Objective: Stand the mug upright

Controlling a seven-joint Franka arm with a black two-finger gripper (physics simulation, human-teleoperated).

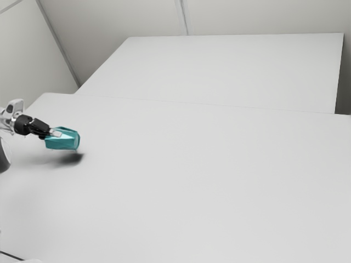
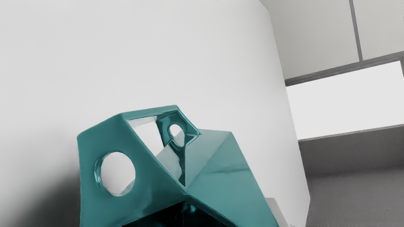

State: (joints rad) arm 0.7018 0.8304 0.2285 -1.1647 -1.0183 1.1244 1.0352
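Where the arm [image 1: 12,116] enters at the exterior view's left, its black gripper [image 1: 56,132] reaches out at a shallow downward slant. The fingers stand closed on the mug [image 1: 63,142], one light tip lying against its wall; in the wrist view, what looks like a pale fingertip [image 2: 276,210] sits just beside the teal body. Next along to the right comes the mug itself, held up off the table [image 1: 197,175], with its dark shadow [image 1: 71,159] lying apart beneath it. Its length runs nearly level, so it is on its side rather than upright. Farther right the pale tabletop spreads out, and beyond its back edge is another flat white surface [image 1: 230,71].

I take the step in hand to be the turning and placing of a mug already gripped. What the next move calls for, as I judge it, is a roll or tilt of the wrist until the base faces down, then a gentle lowering, and letting go only once the base sits flat. Let go at this angle, it would likely drop and roll on its facets.

As for containers, the mug is the one in question. The wrist view looks through round holes and an angular opening in its teal framework, with pale surface seen beyond. Near the bottom edge is a dark hollow; whether that is the mouth, or whether anything lies inside, I cannot tell.
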